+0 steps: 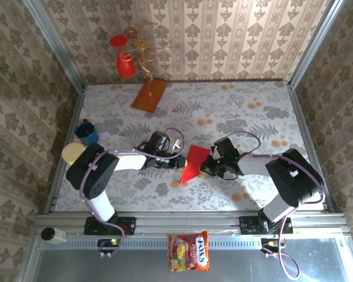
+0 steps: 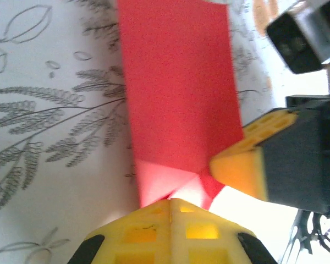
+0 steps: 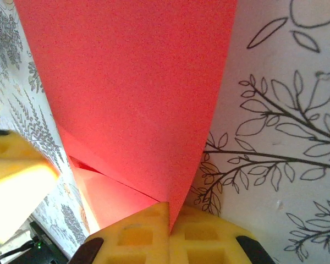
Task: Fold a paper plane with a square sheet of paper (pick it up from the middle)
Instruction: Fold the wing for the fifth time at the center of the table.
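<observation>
The red folded paper is near the middle of the table, between the two arms. The left gripper is pressed together on one edge of it. The right gripper pinches it from the other side.

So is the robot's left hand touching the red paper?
Touching. In the left wrist view, the left gripper has its yellow fingers shut on the red paper, whose folded end is pinched in the seam between them.

paper plane: cut by top edge | near end: hidden in right pincer | left pincer: blurred
</observation>
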